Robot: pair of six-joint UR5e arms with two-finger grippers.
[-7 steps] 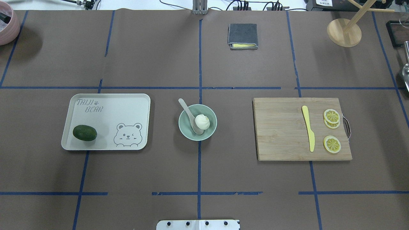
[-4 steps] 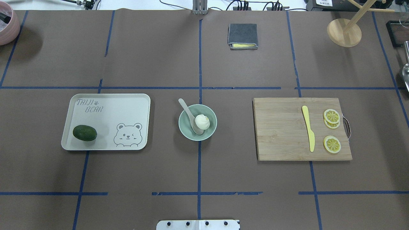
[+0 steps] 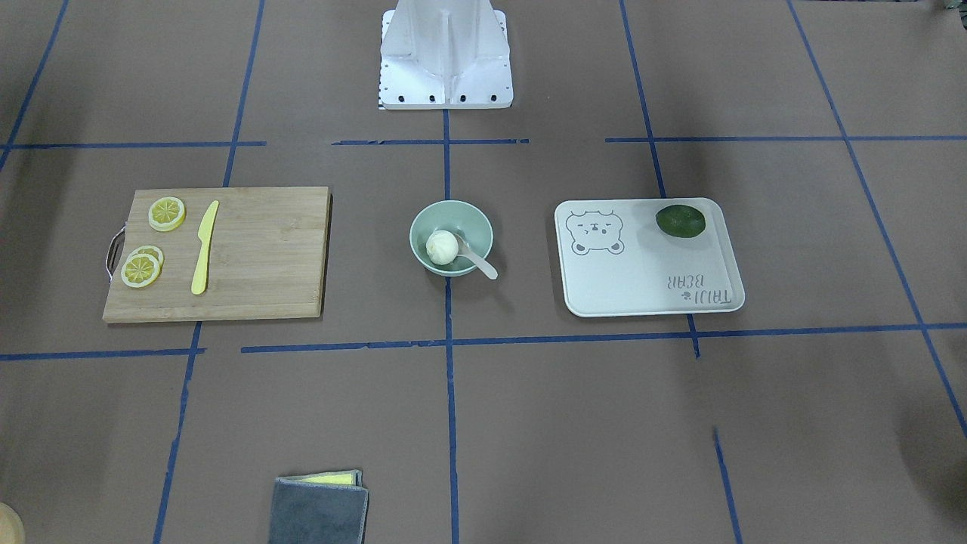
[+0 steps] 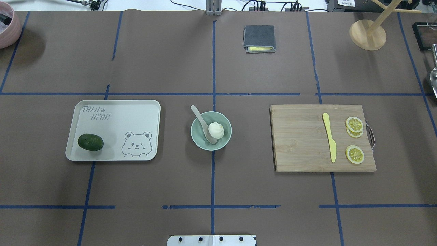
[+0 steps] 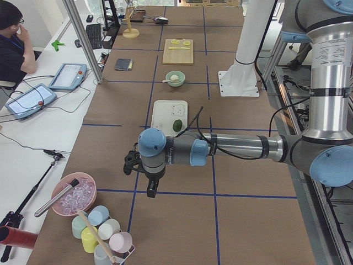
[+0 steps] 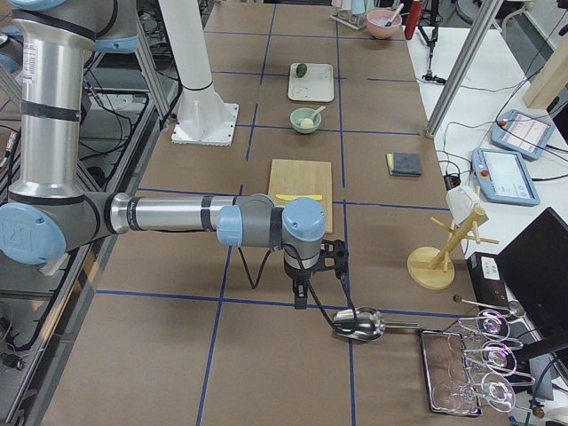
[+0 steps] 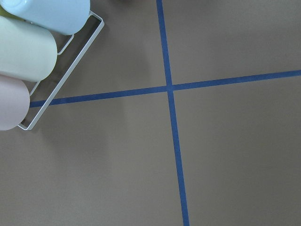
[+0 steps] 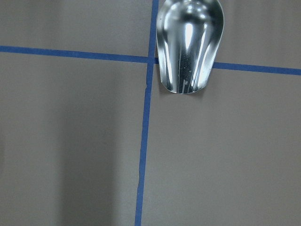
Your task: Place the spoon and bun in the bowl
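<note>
The pale mint-green bowl (image 4: 226, 139) stands at the table's middle, also seen in the front view (image 3: 453, 214). The white pleated bun (image 4: 216, 130) lies inside it (image 3: 441, 246). The off-white spoon (image 4: 200, 118) rests with its scoop in the bowl beside the bun, its handle over the rim (image 3: 481, 265). Both arms are far from the bowl. The left gripper (image 5: 149, 186) hangs over the table's left end, the right gripper (image 6: 303, 298) over the right end. They show only in the side views, and both are open.
A bear tray (image 4: 136, 109) holds a dark green fruit (image 4: 90, 142). A cutting board (image 4: 297, 143) carries a yellow knife (image 4: 329, 136) and lemon slices (image 4: 354, 154). A grey cloth (image 4: 259, 37), a wooden stand (image 4: 367, 35), a metal scoop (image 8: 189, 42) and racked cups (image 7: 28, 47) lie at the table's edges.
</note>
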